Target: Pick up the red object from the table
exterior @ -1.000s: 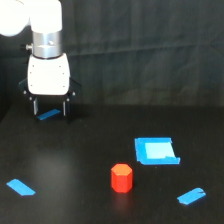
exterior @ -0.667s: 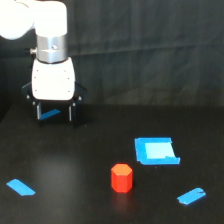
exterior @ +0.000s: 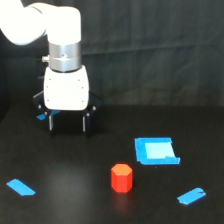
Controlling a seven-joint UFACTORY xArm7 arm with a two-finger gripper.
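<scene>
The white arm hangs over the back-left part of the black desk as seen in the exterior view, w/ its pincer pointing straight down; the two dark fingers stand well apart, so it's wide open and holds nothing. Tips look just above or at the desk surface, can't tell which. The red block, a small six-sided piece standing upright, sits on the desk toward the front, approx. centre of the view, well apart from the pincer and to its right and nearer the camera. Just beyond the block, to the exterior view's right, lies a flat patch of blue tape w/ a paler middle. Blue tape strips lie flat on the desk: one at front left, one at front right, and a bit peeks out behind the pincer's left side. Black cloth hangs behind.
</scene>
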